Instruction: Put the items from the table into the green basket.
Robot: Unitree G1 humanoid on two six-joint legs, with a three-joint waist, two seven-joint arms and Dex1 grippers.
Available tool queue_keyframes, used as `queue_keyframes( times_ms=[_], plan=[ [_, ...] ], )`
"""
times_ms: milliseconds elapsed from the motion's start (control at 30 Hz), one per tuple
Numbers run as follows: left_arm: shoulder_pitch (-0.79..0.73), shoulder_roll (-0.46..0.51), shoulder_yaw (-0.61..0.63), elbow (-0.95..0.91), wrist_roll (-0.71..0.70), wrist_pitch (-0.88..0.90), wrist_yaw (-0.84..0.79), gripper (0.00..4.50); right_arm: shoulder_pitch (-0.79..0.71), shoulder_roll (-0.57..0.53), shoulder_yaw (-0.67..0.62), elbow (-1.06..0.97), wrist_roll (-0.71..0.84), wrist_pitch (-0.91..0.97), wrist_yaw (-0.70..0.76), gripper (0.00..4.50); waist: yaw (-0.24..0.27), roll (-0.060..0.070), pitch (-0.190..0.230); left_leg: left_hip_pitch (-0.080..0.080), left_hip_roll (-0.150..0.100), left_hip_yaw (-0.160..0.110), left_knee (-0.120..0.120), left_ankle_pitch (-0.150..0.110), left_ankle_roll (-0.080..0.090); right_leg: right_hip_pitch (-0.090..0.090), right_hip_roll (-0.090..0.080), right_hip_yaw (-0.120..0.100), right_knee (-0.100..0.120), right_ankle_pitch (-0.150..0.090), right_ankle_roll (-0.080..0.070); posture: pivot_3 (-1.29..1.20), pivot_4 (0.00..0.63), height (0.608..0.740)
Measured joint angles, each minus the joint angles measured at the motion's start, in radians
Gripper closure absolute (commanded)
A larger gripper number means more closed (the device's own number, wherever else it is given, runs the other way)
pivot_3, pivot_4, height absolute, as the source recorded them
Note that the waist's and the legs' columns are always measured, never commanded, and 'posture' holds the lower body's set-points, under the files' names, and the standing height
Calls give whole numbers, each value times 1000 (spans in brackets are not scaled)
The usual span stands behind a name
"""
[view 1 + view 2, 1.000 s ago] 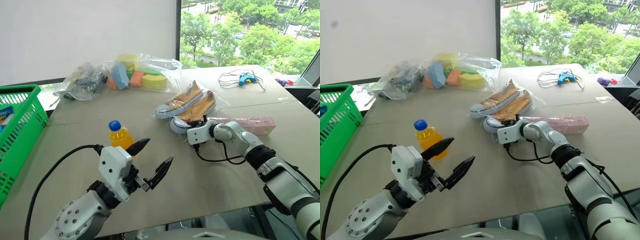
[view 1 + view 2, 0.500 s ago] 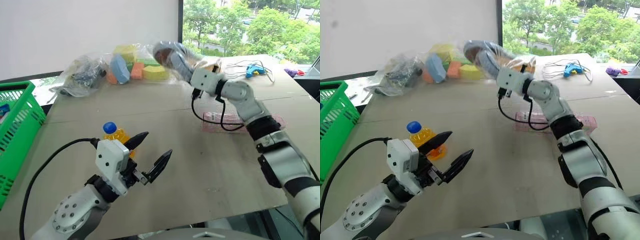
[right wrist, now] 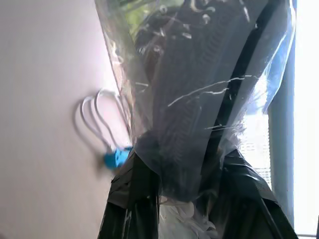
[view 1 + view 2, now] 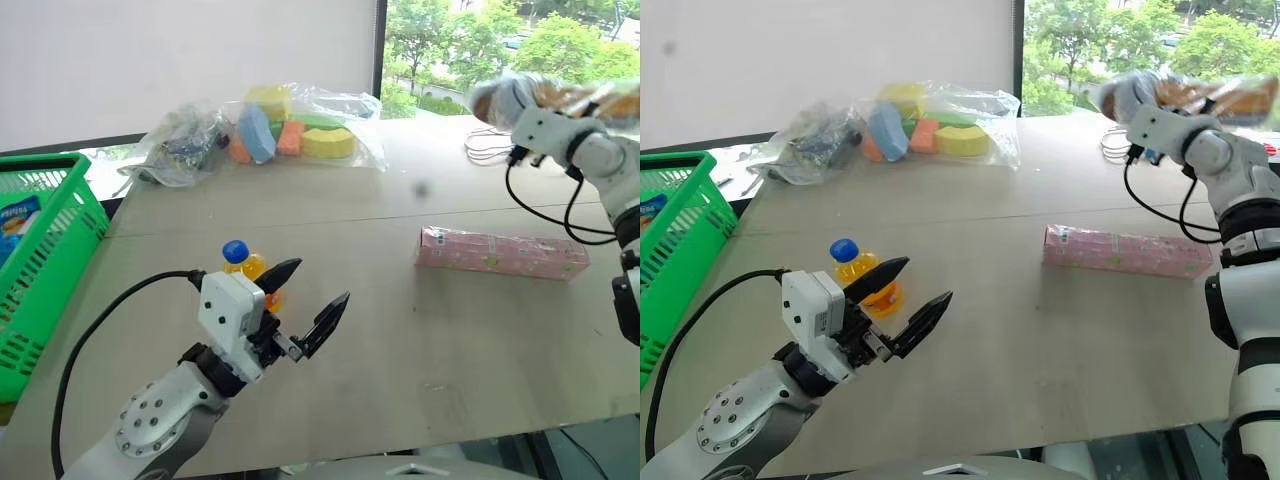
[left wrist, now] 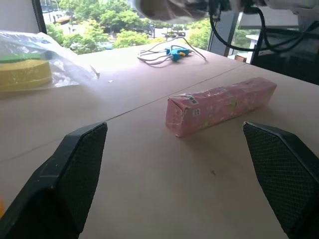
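My right gripper (image 3: pixel 183 196) is shut on the clear wrap of the orange sneakers (image 4: pixel 560 95) and holds them in the air above the table's far right side. The long pink box (image 4: pixel 500 252) lies flat on the beige table (image 4: pixel 400 340) below them. Low over the table's near side, my left gripper (image 4: pixel 320 282) hangs open and holds nothing. The orange-drink bottle (image 4: pixel 243 268) with its blue cap lies on its side just behind its fingers. Two clear bags, one of foam shapes (image 4: pixel 295 130) and one of dark bits (image 4: pixel 185 150), rest at the far edge. The green basket (image 4: pixel 55 255) stands at the left.
A white cable with a blue piece (image 5: pixel 174 50) lies at the far right of the table, under the raised sneakers. A printed packet (image 4: pixel 15 215) lies inside the basket. A window runs behind the table's far edge.
My right gripper has lifted the wrapped sneakers off the table and swung them up and to the right. The pink box now lies uncovered. The left gripper has stayed where it was.
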Motion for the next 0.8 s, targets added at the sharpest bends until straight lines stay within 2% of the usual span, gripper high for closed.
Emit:
queue_keyframes(
  times_ms=[100,200,233,367,467,533,667,700,800],
  plan=[
    [-17,-1,10,3,-11,6,-28,0,65,28,29,75,-24,52,22,3843,-23,2,-1,2,1,1,0,0,0,1,2,1,3,1,-1,233,0,740],
    [-22,3,52,5,-27,16,-56,0,116,68,56,135,-40,74,76,2350,-40,7,-2,6,3,4,0,0,0,0,4,3,7,2,-4,241,0,740],
    [-22,7,70,6,-30,20,-62,0,99,67,56,132,-40,76,84,1693,-44,9,-3,11,2,6,0,-1,2,3,4,6,12,2,-4,251,0,740],
    [21,7,133,3,-47,24,-69,0,84,65,45,129,-28,80,132,105,-48,8,-2,34,2,4,0,-2,4,25,11,4,11,-4,-3,271,0,740],
    [98,6,158,-1,-50,12,-79,0,70,59,30,122,-8,79,190,43,-53,7,-2,42,2,4,0,-2,4,34,11,5,11,-4,-2,268,0,740],
    [208,-18,187,-1,-54,-44,-84,0,67,49,-6,103,33,79,247,43,-56,7,-2,46,2,5,0,-2,4,35,11,9,13,-5,-2,264,0,740],
    [390,-142,313,-1,-39,-183,-83,0,64,38,-154,8,213,87,424,43,-60,7,0,47,3,8,0,-2,4,35,11,13,13,-5,-2,253,0,740],
    [434,-168,350,3,-35,-217,-100,0,68,39,-187,-49,272,102,488,43,-60,7,0,47,3,8,0,-2,4,35,12,13,13,-5,-1,249,0,740],
    [615,-253,449,108,-10,-315,-253,0,173,46,-294,-455,544,250,758,43,-57,7,0,46,5,7,-1,-5,9,34,15,11,10,-6,0,249,0,740]
  ],
)
